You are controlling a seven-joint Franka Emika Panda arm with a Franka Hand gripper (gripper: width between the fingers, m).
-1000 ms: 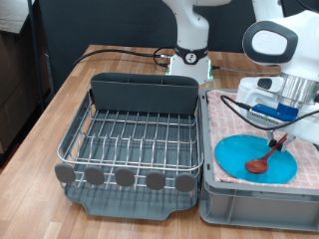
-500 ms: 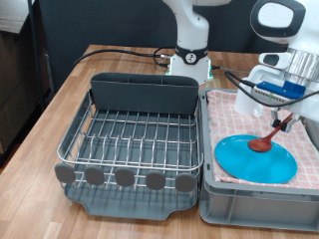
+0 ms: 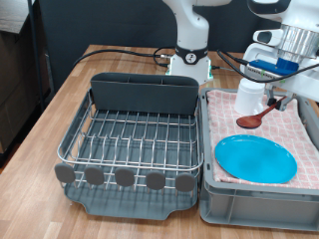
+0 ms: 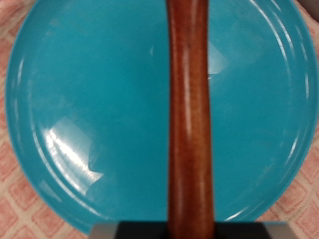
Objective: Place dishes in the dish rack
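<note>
your wooden spoon (image 3: 258, 113) is up in the air over the grey crate (image 3: 261, 197), tilted, with its bowl end lowest and pointing toward the exterior view's left. its handle end runs up to the gripper (image 3: 282, 99), which is clamped on it; in the wrist view the spoon (image 4: 188, 110) runs straight up the middle of the picture from between the fingers, with the blue plate (image 4: 80, 110) spread out beneath it.

the blue plate (image 3: 256, 158) lies flat on the pink checked cloth (image 3: 298, 124) inside the crate, below the spoon and apart from it. the white cup (image 3: 250, 98) stands on the same cloth just behind the spoon's bowl, near the crate's far side.

the dish rack (image 3: 130, 139) sits to the exterior view's left of the crate, touching or nearly touching it, on the wooden table (image 3: 60, 100). its wire grid holds no dish that you can see, the cutlery caddy (image 3: 145, 93) runs along its far edge, and the round grey discs (image 3: 124, 177) line its near edge. none of the three dishes is in the rack yet.
</note>
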